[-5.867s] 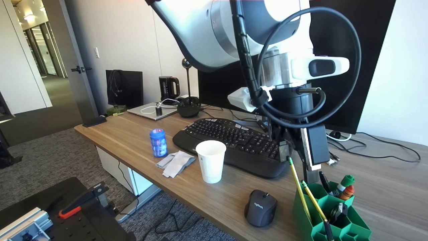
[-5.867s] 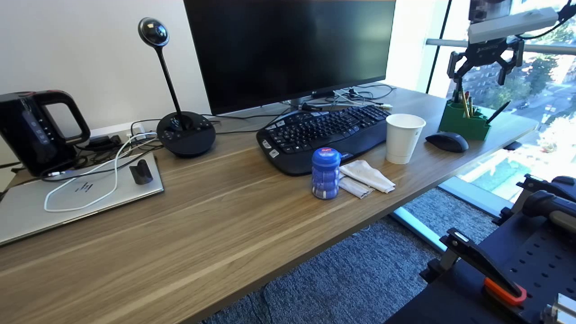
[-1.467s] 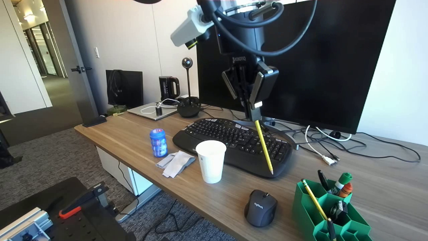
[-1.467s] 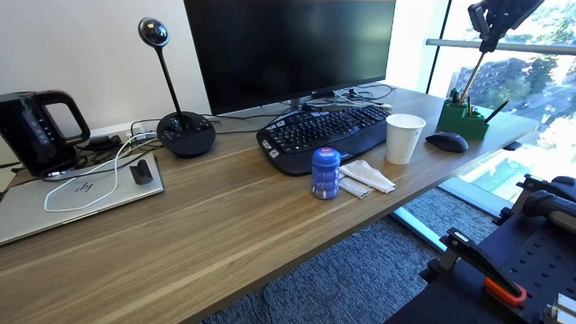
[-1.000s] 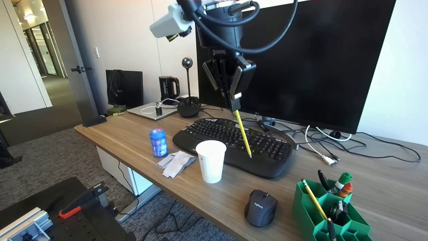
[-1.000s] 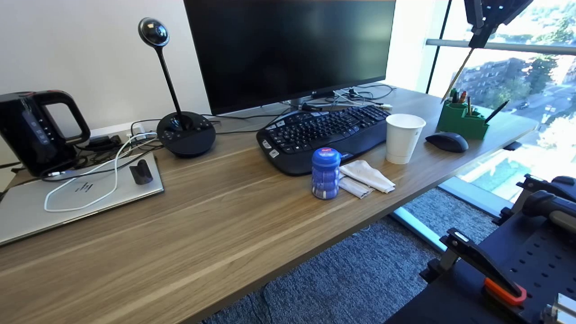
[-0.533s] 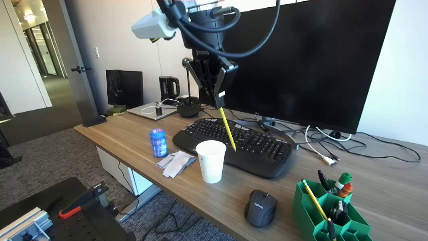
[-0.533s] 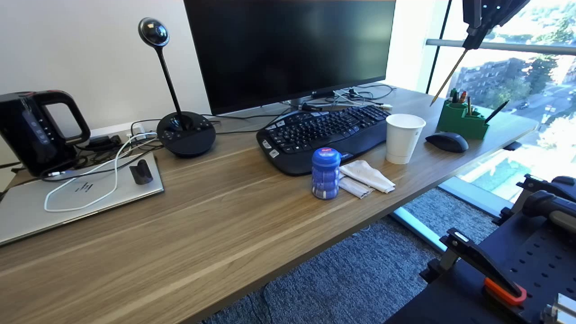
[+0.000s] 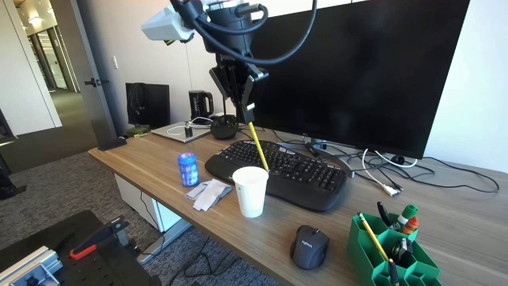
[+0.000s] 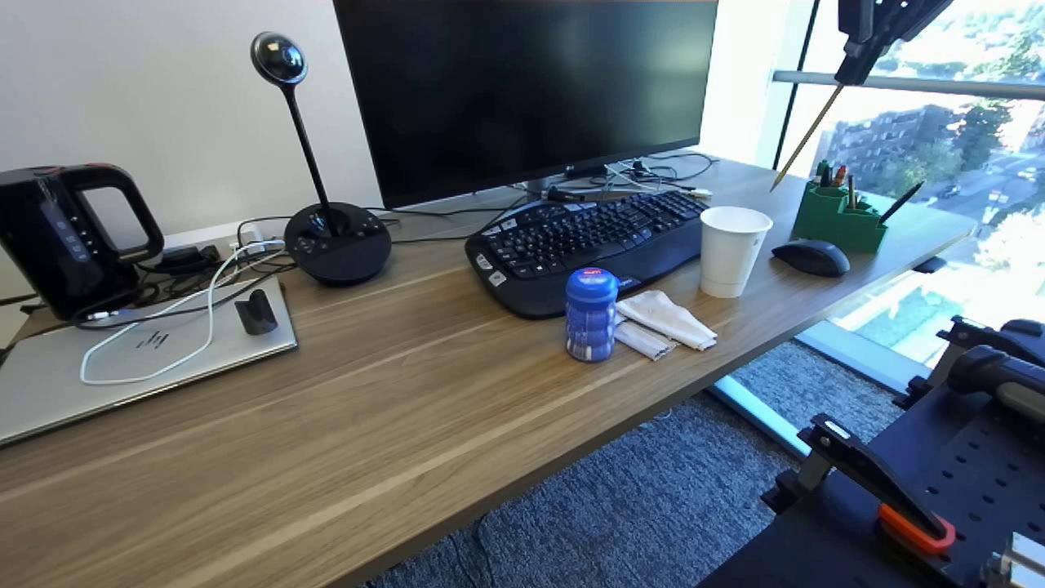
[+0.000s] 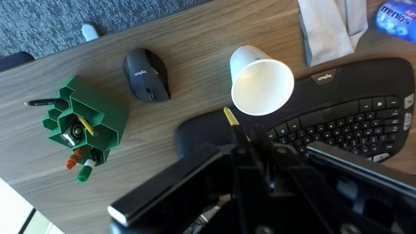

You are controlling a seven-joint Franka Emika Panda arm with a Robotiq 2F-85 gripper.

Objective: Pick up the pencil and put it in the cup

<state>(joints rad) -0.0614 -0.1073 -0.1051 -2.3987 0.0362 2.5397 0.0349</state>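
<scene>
1. Desk [image 10: 367, 384]: wood-grain top, observed in all three views.
2. Monitor [image 9: 357, 79]: dark screen, standing along the wall side of the desk.
3. Arm [image 9: 224, 18]: only its lower end is in frame in an exterior view, entering from the top edge and pointing downward at a slant.
4. Logitech keyboard [image 10: 596, 249]: black, curved, lying in front of the monitor.
5. Robotiq gripper [image 9: 247, 116]: raised well clear of the desk, aimed downward, tilted off vertical. Jaws are drawn together, with the yellow pencil [image 9: 258, 143] clamped between their tips.
6. Pencil holder [image 9: 359, 254]: green, hexagonal compartments; contents include a second pencil [image 9: 372, 235] and a green-capped marker [image 9: 409, 211].
7. White disposable cup [image 9: 251, 194]: upright, just beside the keyboard's front edge; a folded cloth [image 9: 212, 194] lies near it.
8. Mentos gum bottle [image 11: 398, 19]: blue, upright, just beside the cloth.
9. Logitech mouse [image 9: 309, 247]: between cup and pencil holder.
10. Yellow pencil: held by its upper part, slanting downward; lower end outside the cup, near the rim but apart from it.
</scene>
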